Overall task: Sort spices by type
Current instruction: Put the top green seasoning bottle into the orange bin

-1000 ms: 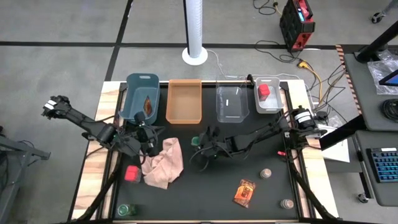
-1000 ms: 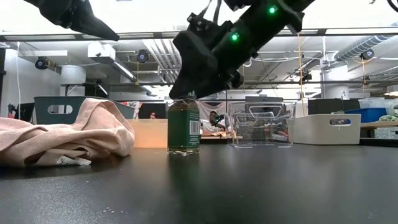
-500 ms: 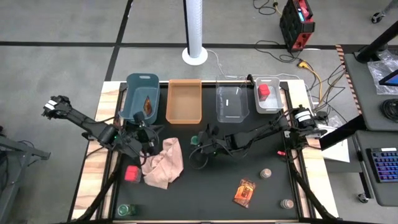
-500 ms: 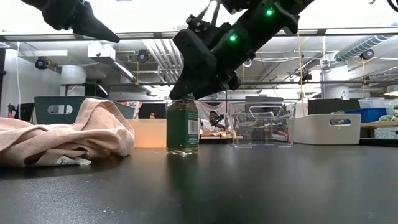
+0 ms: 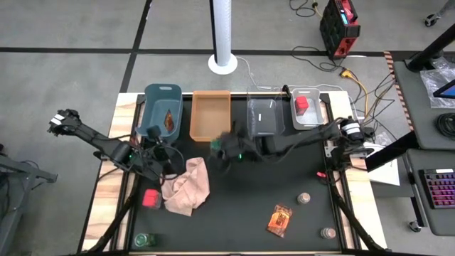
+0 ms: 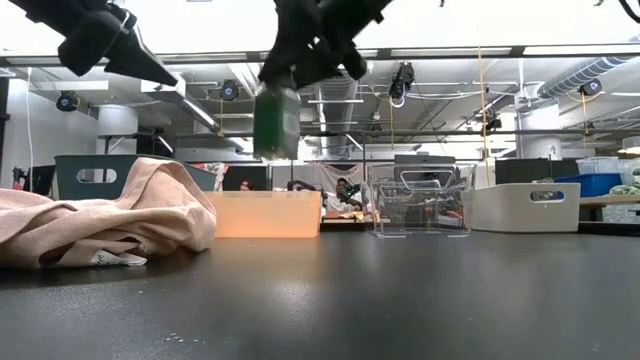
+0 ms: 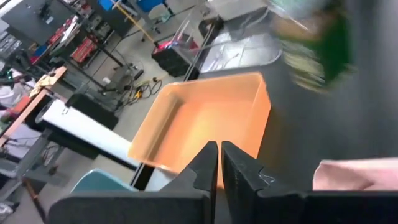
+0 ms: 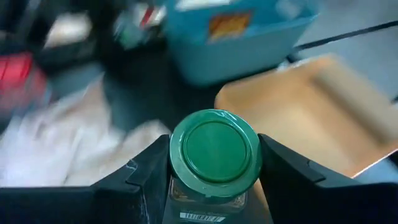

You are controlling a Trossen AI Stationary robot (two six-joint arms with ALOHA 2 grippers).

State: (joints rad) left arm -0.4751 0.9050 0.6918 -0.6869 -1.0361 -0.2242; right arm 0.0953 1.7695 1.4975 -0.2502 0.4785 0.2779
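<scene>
Non-task stuff here: a crumpled pink cloth (image 5: 188, 186) is bunched up on the black table mat (image 5: 249, 206), and everything else is easiest to place off the orange bin (image 5: 210, 114) at the back edge. A teal bin (image 5: 162, 110) sits just beside it on one side, with a clear bin (image 5: 264, 116) and then a white bin (image 5: 307, 112) on the other. A white pole (image 5: 222, 35) stands on the floor behind the orange bin, and a red and black case (image 5: 338, 25) sits on the floor well off past the white bin.

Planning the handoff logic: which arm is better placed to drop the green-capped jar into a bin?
The right. Its claw already grips the green-capped jar, lifted off the table close to the orange bin. The left claw is shut on nothing, beside the pink cloth.
</scene>
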